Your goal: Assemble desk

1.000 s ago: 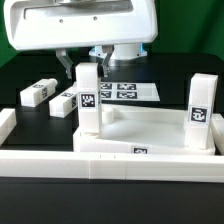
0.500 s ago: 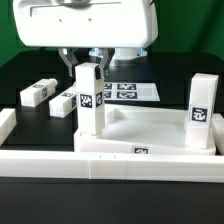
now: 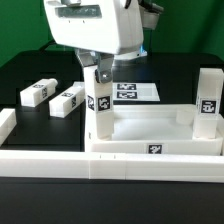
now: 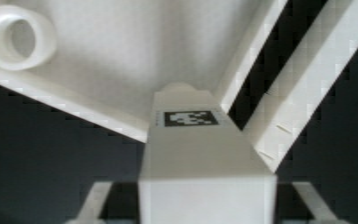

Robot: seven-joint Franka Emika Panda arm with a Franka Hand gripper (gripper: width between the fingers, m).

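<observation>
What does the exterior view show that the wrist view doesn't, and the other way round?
Only the exterior view: two loose legs lying on the table, a second standing leg, the marker board and the front rail. Only the wrist view: a round corner socket, close up. Both: the claw closed on the gripped leg, its tag, and the desk top.

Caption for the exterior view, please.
Claw grips an upright short square white tagged leg at a corner of the white plastic tray-like desk top.
</observation>
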